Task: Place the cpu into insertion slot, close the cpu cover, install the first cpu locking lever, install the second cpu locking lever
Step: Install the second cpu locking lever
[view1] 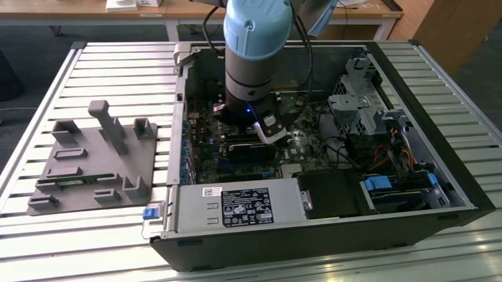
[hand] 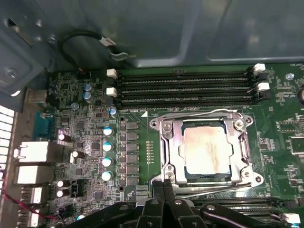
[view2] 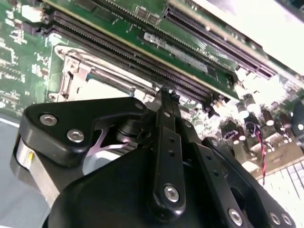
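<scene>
While the cpu (hand: 206, 147) lies seated in the insertion slot (hand: 185, 175) with the cpu cover (hand: 166, 142) flat down around it in the first wrist view, the gripper (hand: 164, 185) hovers just beside the socket's edge, fingers pressed together, holding nothing.

An open computer case (view1: 330, 235) is lying on a slatted metal table (view1: 117, 64), and the robot arm (view1: 255, 53), with its pale blue joint cap, is reaching straight down into it over the green motherboard (view1: 235, 167). The gripper (view1: 271, 134) is hanging just above a dark rectangular block (view1: 251, 151) on the board, with a small blue light glowing on the wrist. On the exterior view's left, a grey fixture plate (view1: 98, 161) is sitting on the table, well apart from the arm.
</scene>
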Controlling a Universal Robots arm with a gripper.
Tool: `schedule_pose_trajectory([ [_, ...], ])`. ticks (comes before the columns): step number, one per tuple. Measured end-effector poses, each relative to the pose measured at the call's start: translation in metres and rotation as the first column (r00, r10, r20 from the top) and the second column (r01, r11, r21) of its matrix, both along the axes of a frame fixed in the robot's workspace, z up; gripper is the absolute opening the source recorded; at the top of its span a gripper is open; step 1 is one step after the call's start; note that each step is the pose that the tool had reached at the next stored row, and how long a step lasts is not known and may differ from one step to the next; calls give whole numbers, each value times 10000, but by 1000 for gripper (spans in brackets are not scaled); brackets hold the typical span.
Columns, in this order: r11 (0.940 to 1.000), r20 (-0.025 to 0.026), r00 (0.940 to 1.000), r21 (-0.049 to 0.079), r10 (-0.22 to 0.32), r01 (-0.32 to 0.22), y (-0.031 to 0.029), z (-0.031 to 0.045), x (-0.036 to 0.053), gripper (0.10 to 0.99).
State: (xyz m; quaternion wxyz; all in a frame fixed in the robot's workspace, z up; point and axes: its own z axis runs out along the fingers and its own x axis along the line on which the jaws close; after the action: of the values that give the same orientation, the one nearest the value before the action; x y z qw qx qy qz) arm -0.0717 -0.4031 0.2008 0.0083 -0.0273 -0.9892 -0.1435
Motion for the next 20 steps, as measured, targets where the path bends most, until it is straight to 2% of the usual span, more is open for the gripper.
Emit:
schedule_pose_trajectory([
  [4,10000,1,10000,27,0,0,-11,45,0,110],
  [9,9992,-1,10000,408,1,-1,-89,46,0,110],
  [14,9990,0,10000,456,-1,1,-150,46,0,110],
  [20,9981,-1,10000,613,-1,1,-165,-12,0,110],
])
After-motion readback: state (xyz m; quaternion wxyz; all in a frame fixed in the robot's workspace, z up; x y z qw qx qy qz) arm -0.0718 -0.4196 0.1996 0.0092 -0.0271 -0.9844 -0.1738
